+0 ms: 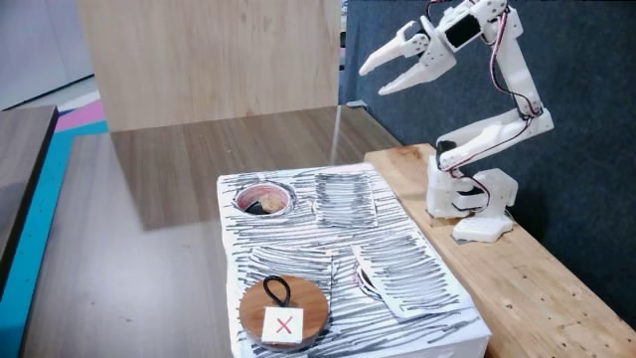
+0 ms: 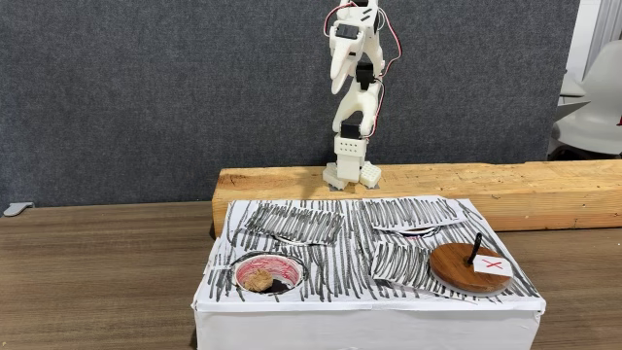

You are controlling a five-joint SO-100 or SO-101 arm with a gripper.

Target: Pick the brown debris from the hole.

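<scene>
You see 1 piece of brown debris [image 2: 258, 280] in the hole [image 2: 236, 268], left of the wooden disc [image 2: 469, 271]; the gripper [image 2: 339, 76] hangs high behind it.

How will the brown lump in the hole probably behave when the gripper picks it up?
The brown lump looks small and rough, so it is probably light and unlikely to slip. Its irregular shape suggests it may turn between the fingers rather than roll away. It sits low inside the hole, close to the rim, so the open gripper may bump the edge.
</scene>
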